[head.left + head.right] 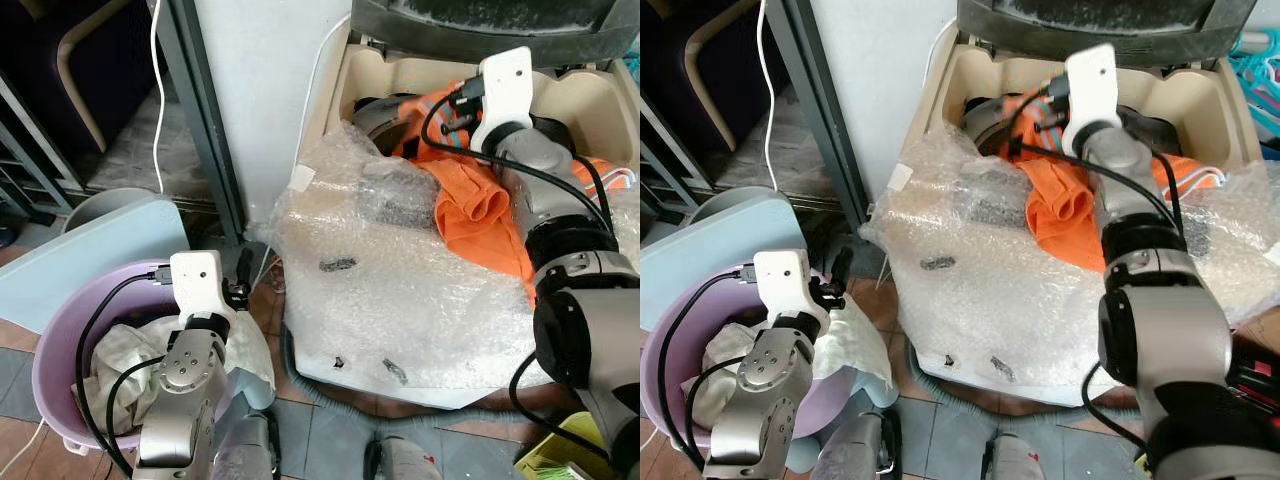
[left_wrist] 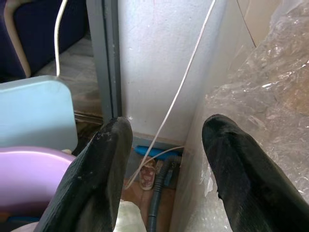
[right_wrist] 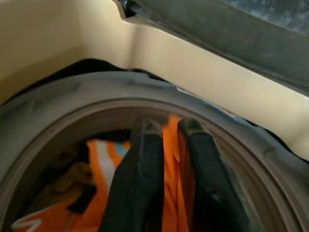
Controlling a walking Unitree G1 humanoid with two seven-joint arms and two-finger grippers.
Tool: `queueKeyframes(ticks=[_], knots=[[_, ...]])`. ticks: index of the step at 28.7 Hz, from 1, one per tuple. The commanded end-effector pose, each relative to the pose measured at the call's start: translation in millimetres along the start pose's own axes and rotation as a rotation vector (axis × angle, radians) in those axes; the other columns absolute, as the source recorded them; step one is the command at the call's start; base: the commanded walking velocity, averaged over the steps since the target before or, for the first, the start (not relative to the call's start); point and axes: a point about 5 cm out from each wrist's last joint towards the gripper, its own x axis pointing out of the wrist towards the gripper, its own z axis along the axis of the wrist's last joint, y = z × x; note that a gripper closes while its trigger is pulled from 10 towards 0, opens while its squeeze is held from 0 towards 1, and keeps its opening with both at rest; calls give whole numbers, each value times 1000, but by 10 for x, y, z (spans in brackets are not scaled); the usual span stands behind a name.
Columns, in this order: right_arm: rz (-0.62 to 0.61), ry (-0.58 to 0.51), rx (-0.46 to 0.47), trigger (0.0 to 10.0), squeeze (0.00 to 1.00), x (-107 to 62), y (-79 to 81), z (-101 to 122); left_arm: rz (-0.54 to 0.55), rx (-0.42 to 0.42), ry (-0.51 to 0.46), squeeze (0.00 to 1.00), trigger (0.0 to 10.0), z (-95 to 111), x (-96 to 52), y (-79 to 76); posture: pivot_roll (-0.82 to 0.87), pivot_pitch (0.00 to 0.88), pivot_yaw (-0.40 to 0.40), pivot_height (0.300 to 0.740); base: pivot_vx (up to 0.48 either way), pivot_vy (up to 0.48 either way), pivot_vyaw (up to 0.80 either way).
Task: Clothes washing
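Right now the right claw (image 3: 166, 159) is down in the mouth of the washer (image 1: 400, 75), its two black fingers (image 3: 140, 174) pinched close on a fold of the orange garment (image 1: 480, 200). Part of that garment is already in the drum (image 3: 72, 121); the rest trails out over the rim and lies on the bubble wrap (image 1: 400, 300) that covers the washer's front.

The left claw (image 2: 164, 164) hangs released, jaws well apart, grasping nothing, beside the purple basin (image 1: 55, 350) on the floor. Pale clothes (image 1: 120, 355) are heaped in that basin, next to a light blue lid (image 1: 90, 250).

I judge the garment light, limp and thin: it will drape and drag rather than hold shape, and the trailing part may catch on the rim or the wrap. A bunched fold near the middle of the hanging part looks the best hold, so more cloth goes in per reach. The pale clothes are probably just as soft; take them at the top of the heap.
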Motion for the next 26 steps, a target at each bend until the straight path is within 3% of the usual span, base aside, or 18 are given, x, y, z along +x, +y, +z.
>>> queueKeyframes(ticks=[1, 4, 5, 7, 9, 13, 14, 17, 26], knots=[[-58, -176, 11, 10000, 1000, -41, -197, 329, 2, 7, 6, 0, 10000, -3, 18, -11, 7, 110, 0, 740, 0, 0, 0], [-102, -413, 20, 10000, 1000, -163, -343, 643, 0, 4, 5, 0, 10000, -3, 26, -20, 2, 105, -2, 740, 0, 0, 0], [-82, -499, 61, 10000, 1000, -243, -390, 758, -3, 3, 5, 0, 10000, -8, 28, -33, 2, 104, -3, 740, 0, 0, 0], [-57, -522, 75, 10000, 1000, -290, -406, 784, -4, 2, 4, 0, 10000, -9, 28, -39, 1, 102, -5, 740, 0, 0, 0], [-2, -519, 81, 10000, 1000, -342, -407, 756, -4, 1, 4, 0, 10000, -10, 30, -40, 0, 102, -5, 740, 0, 0, 0], [286, -416, 126, 10000, 1000, -510, -352, 536, -5, -2, 3, 0, 10000, -14, 34, -40, -7, 98, -2, 740, 0, 0, 0], [286, -416, 126, 10000, 1000, -510, -352, 536, -5, -2, 3, 0, 10000, -14, 34, -40, -7, 98, -2, 740, 0, 0, 0], [559, -339, 97, 10000, 1000, -732, -259, 361, -22, -4, 1, 0, 10000, -11, 54, -56, -13, 94, 2, 740, 0, 0, 0], [669, -282, 125, 10000, 1000, -850, -276, 272, -33, -6, -12, 0, 10000, 15, 84, -81, -9, 88, 0, 740, 0, 0, 0]])
